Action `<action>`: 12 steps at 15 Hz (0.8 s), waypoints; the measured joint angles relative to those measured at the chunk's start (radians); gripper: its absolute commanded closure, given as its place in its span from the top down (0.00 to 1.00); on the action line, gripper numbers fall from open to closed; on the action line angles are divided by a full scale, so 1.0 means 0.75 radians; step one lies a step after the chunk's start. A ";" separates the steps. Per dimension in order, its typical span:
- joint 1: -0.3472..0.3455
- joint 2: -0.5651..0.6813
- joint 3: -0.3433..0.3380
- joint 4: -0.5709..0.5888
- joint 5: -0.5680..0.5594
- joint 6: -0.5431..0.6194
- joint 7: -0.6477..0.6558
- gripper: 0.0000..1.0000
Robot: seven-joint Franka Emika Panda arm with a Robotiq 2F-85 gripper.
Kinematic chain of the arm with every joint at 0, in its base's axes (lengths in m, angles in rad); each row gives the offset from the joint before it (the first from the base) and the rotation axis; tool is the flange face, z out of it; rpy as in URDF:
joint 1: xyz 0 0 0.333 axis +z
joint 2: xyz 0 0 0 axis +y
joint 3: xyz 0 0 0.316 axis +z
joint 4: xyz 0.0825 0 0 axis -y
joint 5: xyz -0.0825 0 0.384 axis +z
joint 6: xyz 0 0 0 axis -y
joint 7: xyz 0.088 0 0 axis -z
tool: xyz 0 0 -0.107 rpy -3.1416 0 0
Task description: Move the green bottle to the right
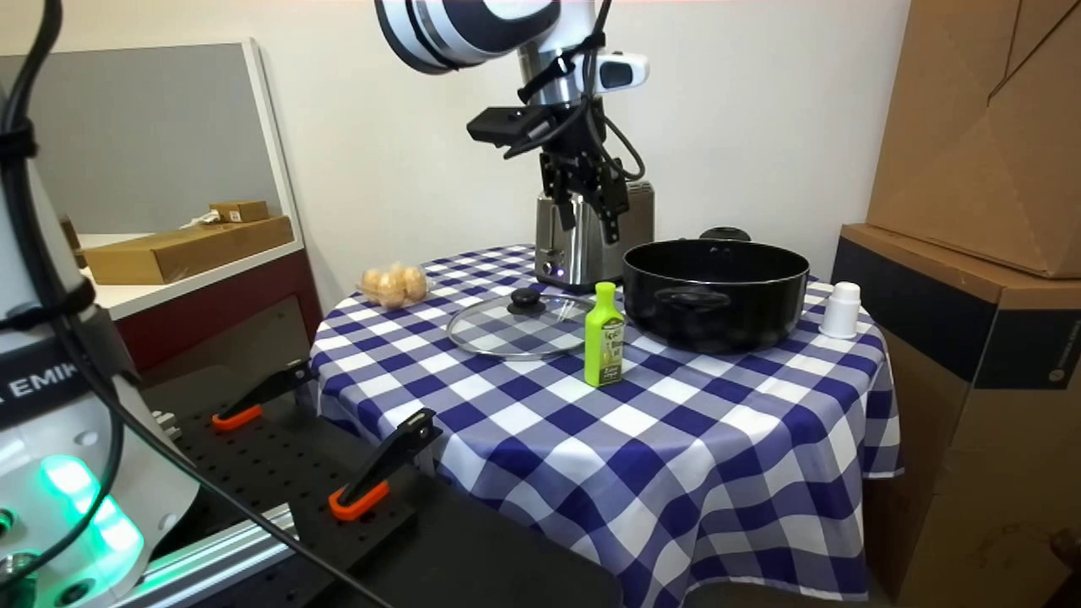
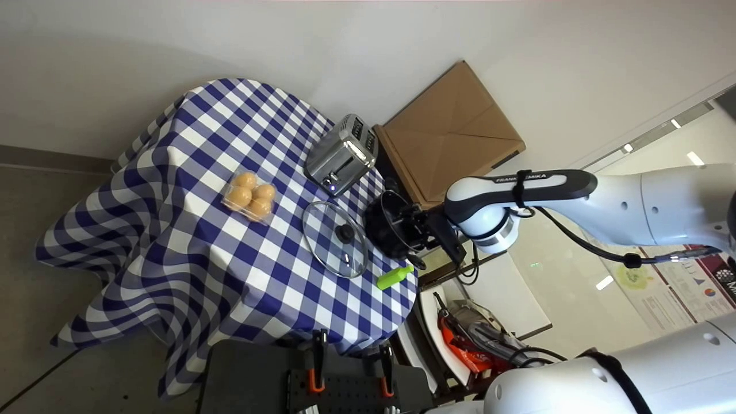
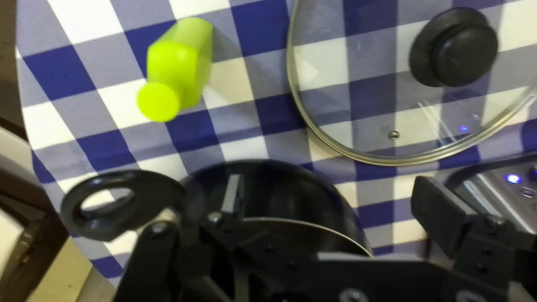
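Note:
The green bottle (image 1: 603,342) stands upright near the front of the table, in front of the pot and beside the glass lid. It also shows in an exterior view (image 2: 393,278) and at the upper left of the wrist view (image 3: 180,63). My gripper (image 1: 589,228) is open, with nothing between its fingers. It hangs above the table, higher than the pot rim, in front of the toaster in that view. In the wrist view the gripper (image 3: 333,199) has its fingers wide apart over the pot's edge, away from the bottle. Nothing hides the bottle.
A black pot (image 1: 718,308) stands beside the bottle. A glass lid (image 1: 498,333) with a black knob lies flat next to it. A toaster (image 1: 595,245) stands behind. A white cup stack (image 1: 841,311) and an egg pack (image 1: 394,287) sit near the table's edges.

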 measured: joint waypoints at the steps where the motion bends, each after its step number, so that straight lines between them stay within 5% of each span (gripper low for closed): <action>1: 0.008 -0.058 0.030 -0.015 0.046 0.000 -0.054 1.00; 7: 0.236 -0.428 0.108 -0.074 0.491 -0.168 -0.451 1.00; 12: 0.429 -0.731 -0.056 -0.071 0.746 -0.510 -0.643 1.00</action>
